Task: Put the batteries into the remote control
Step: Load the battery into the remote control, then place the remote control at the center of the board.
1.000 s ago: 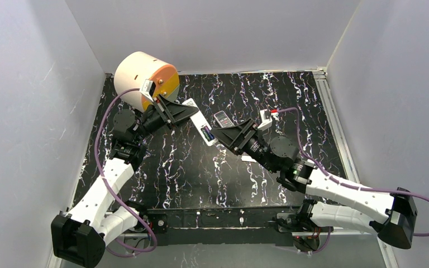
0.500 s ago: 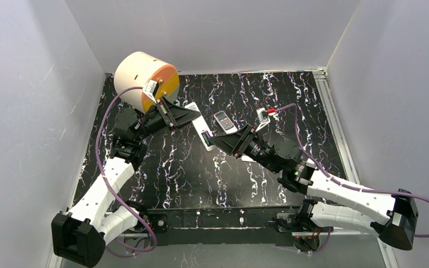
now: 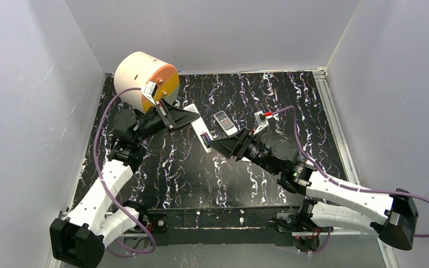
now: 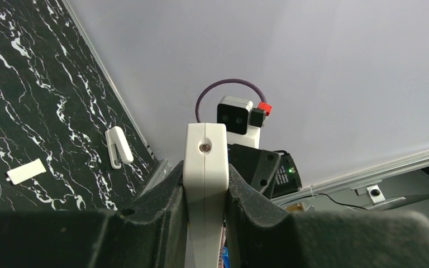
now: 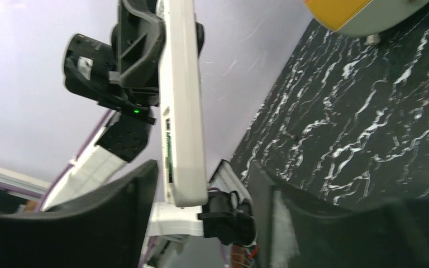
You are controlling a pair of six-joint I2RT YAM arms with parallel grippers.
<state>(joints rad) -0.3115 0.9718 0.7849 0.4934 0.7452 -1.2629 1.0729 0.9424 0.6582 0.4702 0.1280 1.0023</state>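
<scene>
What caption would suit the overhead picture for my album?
Left fingers grip a white remote in mid-air; open right fingers straddle its free end.

A slim white remote control (image 3: 200,129) is held up off the table (image 3: 162,167), clamped across its thickness by the closed left gripper (image 3: 185,116). Its free end slants toward the table's middle. Its back faces upward with the battery bay uncovered. Inside the bay the batteries (image 3: 205,136) show only as a small dark purple patch, and their number cannot be told. Seen from the right wrist, the remote stands edge-on, with a thin greenish strip showing in the bay.
</scene>
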